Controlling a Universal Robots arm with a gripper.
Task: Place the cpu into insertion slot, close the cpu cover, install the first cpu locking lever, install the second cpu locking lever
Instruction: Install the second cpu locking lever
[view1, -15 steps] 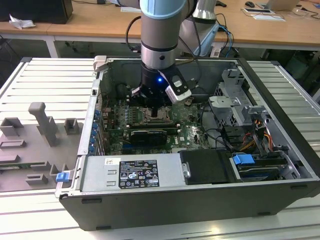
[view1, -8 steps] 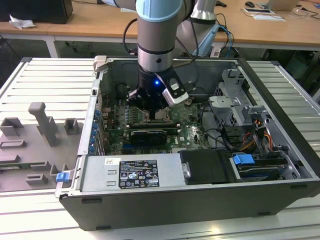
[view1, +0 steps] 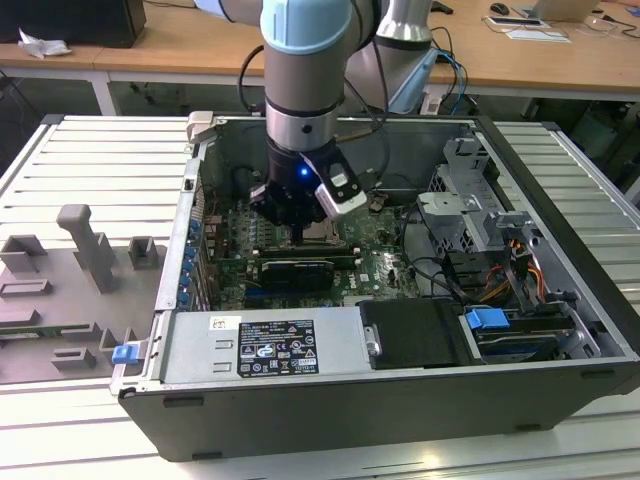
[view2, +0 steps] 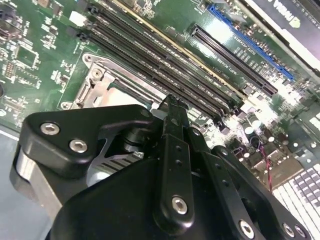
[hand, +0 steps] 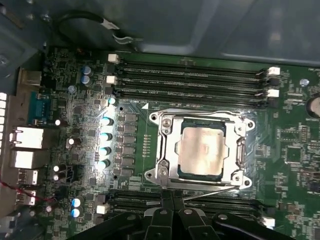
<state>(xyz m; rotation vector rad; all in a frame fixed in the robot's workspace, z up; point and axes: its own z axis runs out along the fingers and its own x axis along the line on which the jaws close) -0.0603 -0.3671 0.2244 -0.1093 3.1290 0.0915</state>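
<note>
We are looking at the gripper (view1: 300, 232) hanging low inside the open computer case (view1: 330, 400), just above the green motherboard (hand: 300, 145). In the first wrist view the cpu (hand: 202, 150) is sitting in the insertion slot (hand: 176, 150), and the cpu cover (hand: 167, 155) is lying flat around it, its window framing the chip's pale metal top. A thin locking lever (hand: 200, 114) is running along the cover's edge beside the memory slots (hand: 192, 80); whether it is latched we cannot tell. The jaws appear to be pressed together with nothing between them, their tips just beside the socket's edge in the second wrist view.
</note>
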